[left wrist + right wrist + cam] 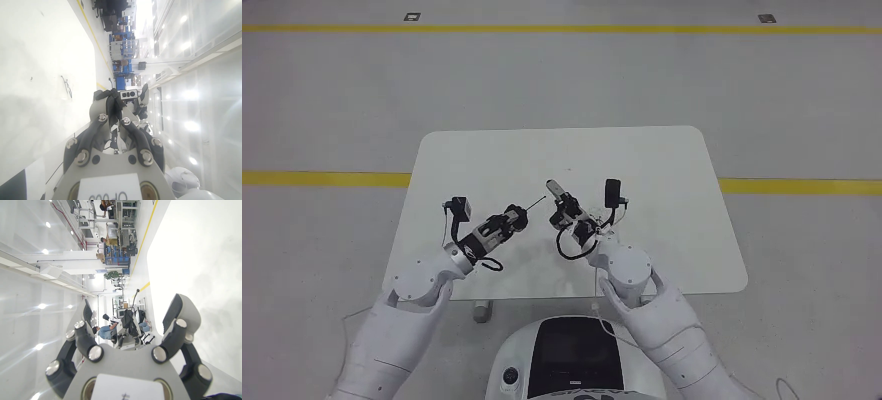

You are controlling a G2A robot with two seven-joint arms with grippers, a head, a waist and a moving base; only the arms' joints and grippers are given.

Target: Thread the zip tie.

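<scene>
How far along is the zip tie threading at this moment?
Done: the zip tie is off the table, pinched in the shut left gripper. In hand: it juts straight toward the open, empty right gripper. Left: no loop shows, so the tail must be fed through the head.

only the zip tie [536,204] (thin, black) stands between left claw [521,214] and right claw [562,198].
</scene>
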